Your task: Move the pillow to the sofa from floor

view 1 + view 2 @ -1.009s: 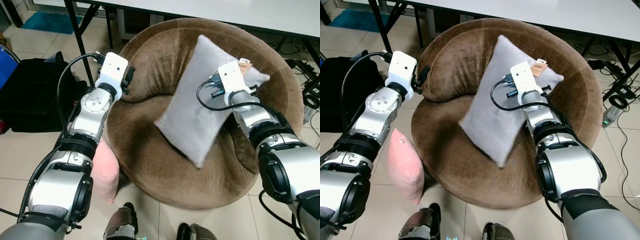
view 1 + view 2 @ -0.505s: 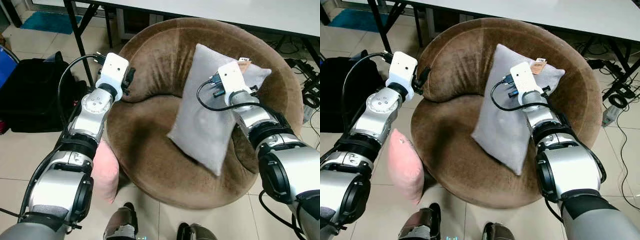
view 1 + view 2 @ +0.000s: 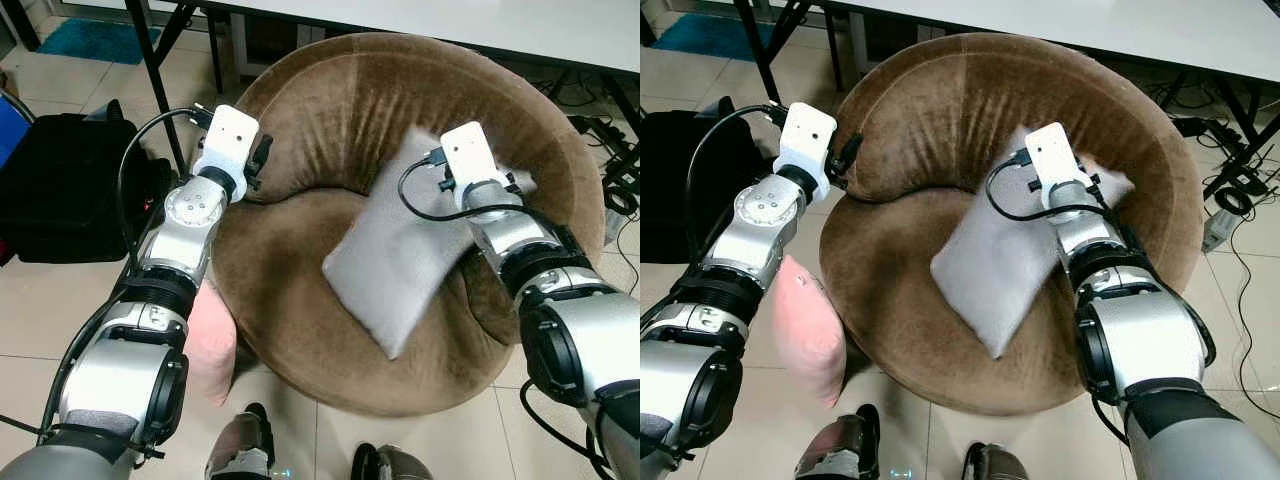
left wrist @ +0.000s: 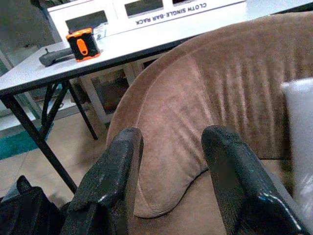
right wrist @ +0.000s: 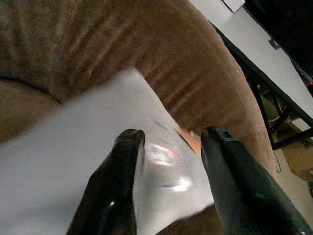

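A grey pillow (image 3: 395,265) lies slanted on the seat of the round brown sofa (image 3: 300,110), its upper corner against the backrest. My right gripper (image 5: 168,142) hovers open just over that upper corner, the blurred grey fabric and its small orange tag (image 5: 188,137) under the fingers. My left gripper (image 4: 168,142) is open and holds nothing, beside the sofa's left backrest edge. A pink pillow (image 3: 805,330) stands on the floor against the sofa's left side, partly hidden behind my left arm.
A black bag (image 3: 60,185) sits on the tiles at the left. A white table (image 4: 146,34) with black legs stands behind the sofa, an orange tape measure (image 4: 82,44) on it. Cables (image 3: 612,150) lie at the right. My feet (image 3: 240,450) are at the sofa's front.
The grey pillow has dropped lower, still leaning against the backrest. My right gripper stays near its upper corner. The left arm has not moved.
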Motion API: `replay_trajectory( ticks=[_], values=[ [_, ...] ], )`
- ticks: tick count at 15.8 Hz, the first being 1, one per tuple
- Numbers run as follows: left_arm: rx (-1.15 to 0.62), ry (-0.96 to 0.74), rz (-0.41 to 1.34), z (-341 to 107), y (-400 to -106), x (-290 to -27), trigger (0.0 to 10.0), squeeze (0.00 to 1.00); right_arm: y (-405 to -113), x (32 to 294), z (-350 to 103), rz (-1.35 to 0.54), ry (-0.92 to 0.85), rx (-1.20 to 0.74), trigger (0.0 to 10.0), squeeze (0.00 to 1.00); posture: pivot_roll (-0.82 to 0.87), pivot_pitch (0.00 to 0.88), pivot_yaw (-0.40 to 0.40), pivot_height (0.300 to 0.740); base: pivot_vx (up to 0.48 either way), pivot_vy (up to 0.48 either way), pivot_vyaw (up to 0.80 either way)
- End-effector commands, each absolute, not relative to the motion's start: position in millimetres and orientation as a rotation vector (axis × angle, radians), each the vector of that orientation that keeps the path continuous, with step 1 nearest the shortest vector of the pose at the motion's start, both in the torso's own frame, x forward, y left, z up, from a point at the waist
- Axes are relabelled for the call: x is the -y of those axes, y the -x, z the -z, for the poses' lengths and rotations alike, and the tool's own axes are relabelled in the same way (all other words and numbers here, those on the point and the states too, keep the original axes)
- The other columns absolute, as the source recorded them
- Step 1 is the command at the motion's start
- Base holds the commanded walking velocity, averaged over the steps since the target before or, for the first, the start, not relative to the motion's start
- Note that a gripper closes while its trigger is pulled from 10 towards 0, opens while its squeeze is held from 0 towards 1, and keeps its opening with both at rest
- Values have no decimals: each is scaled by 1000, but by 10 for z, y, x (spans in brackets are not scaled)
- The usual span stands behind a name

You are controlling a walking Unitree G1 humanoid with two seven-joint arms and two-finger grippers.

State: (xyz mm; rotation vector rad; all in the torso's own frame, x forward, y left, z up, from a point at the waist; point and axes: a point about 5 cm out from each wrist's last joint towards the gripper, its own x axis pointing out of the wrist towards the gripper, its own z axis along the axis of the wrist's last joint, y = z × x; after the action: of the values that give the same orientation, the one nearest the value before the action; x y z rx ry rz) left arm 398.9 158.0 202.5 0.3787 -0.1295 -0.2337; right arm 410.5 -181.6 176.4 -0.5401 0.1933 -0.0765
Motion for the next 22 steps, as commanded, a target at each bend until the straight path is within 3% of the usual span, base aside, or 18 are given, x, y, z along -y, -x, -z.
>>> replay_trajectory(
  ticks=[1,5,6,9,10,12,15,17,18,20,22],
  values=[
    [126,-383,250,-2013,-3984,-1521,10000,0,-4120,1921,-1862,118,525,-168,10000,1000,153,206,-108,740,0,0,0],
    [127,-381,257,-2031,-3996,-1493,10000,0,-4207,1962,-2296,155,606,-47,10000,1000,154,188,-113,740,0,0,0],
    [122,-362,253,-2014,-3996,-1486,10000,0,-4218,1960,-2369,149,567,-19,10000,0,154,173,-120,740,0,0,0],
    [92,-248,234,-1964,-3998,-1495,10000,0,-4221,1984,-2469,164,450,39,10000,0,159,147,-130,740,0,0,0],
    [56,-156,221,-1876,-3988,-1493,10000,0,-4208,2008,-2533,170,310,109,10000,0,150,125,-133,740,0,0,0],
    [20,-144,231,-1747,-3958,-1449,10000,0,-4173,2013,-2471,170,254,158,10000,0,138,121,-131,740,0,0,0],
    [-40,-169,253,-1498,-3877,-1354,10000,0,-3941,1937,-1755,153,233,102,10000,0,111,96,-122,740,0,0,0],
    [-62,-173,268,-1403,-3835,-1313,10000,0,-3856,1947,-1551,163,226,63,10000,0,94,83,-109,740,0,0,0],
    [-123,-153,287,-1098,-3668,-1276,10000,0,-3605,1898,-1043,139,219,-58,10000,0,64,67,-81,740,0,0,0],
    [-213,-118,283,-767,-3469,-1306,10000,0,-3367,1779,-666,107,224,-160,10000,0,50,70,-56,740,0,0,0],
    [-230,-126,296,-725,-3453,-1248,10000,0,-3336,1685,-614,105,221,-187,10000,0,40,68,-41,740,0,0,0]
  ],
)
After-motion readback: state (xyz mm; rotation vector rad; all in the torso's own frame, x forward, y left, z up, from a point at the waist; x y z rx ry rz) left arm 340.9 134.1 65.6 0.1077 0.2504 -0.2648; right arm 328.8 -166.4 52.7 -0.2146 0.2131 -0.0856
